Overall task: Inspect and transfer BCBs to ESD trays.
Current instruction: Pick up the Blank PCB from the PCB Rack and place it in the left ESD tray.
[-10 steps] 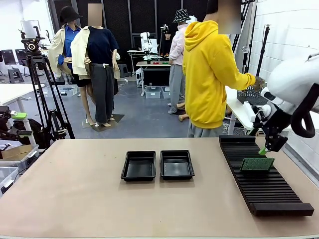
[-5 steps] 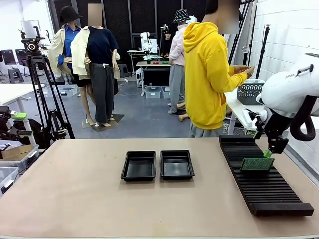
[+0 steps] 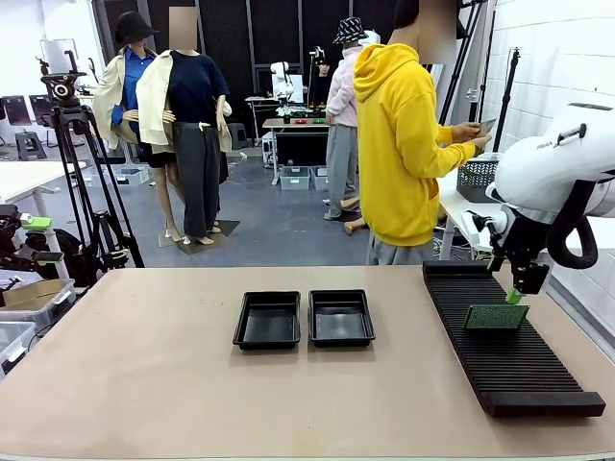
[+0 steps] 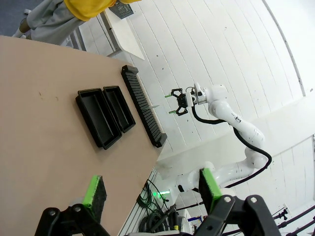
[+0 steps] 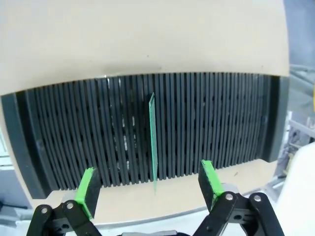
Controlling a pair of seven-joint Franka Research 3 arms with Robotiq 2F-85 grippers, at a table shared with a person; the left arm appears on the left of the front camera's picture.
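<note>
A green BCB [image 3: 496, 317] stands on edge in a slot of the long black rack [image 3: 509, 360] on the table's right side. My right gripper [image 3: 517, 292] hangs open just above the board's far right corner, not touching it. In the right wrist view the BCB [image 5: 152, 140] is edge-on between and beyond the open gripper [image 5: 147, 187]. Two black ESD trays [image 3: 266, 336] [image 3: 341, 334] sit side by side mid-table with bare floors. My left gripper [image 4: 152, 189] is open, high above the table, holding nothing; the ESD trays [image 4: 91, 110] lie far across from it.
A person in a yellow hoodie [image 3: 399, 144] stands at the far right corner, turned to a side table, both hands holding up a small flat thing [image 3: 486, 126]. A grey mesh basket [image 3: 478, 179] sits on that side table.
The person's hand left the mesh basket and both hands now hold a small flat thing up. My right arm shifted slightly above the board, still open.
</note>
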